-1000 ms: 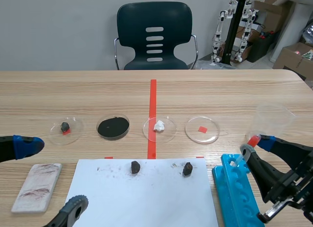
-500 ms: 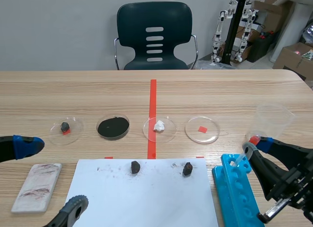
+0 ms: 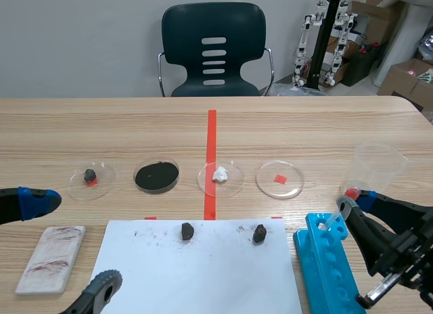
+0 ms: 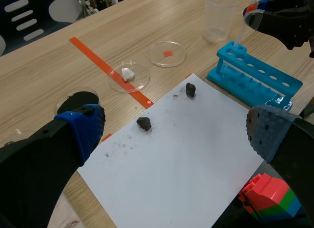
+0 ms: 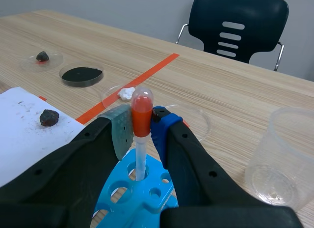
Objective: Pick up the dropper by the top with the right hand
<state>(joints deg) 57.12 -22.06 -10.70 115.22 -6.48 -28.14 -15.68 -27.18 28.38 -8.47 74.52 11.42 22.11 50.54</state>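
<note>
**Change noted.** Over the last second the right fingers (image 5: 142, 132) shift only slightly, settling a little lower and closer around the dropper (image 5: 142, 110). In the last half second almost nothing moves. The dropper does not rise in that time. Its red bulb stands at the same height, and its clear tube still sits in an end hole of the blue rack (image 3: 331, 266).

**Present state.** The right fingers pinch the red bulb, the grey-green pad on one side and the blue pad on the other (contact on both sides appears made in the right wrist view). The dropper stands upright in the rack on the table (image 3: 304, 124), just beside the clear cup (image 3: 375, 166). The left fingers (image 4: 175, 132) hang spread wide over the white sheet (image 3: 196, 273), holding nothing, well apart from the rack.

**Finding.** The grip on the top looks complete but the lift has not begun. In my judgement a straight upward pull is needed next. A tilted pull could snag the tube in the hole or drag the rack.
</note>
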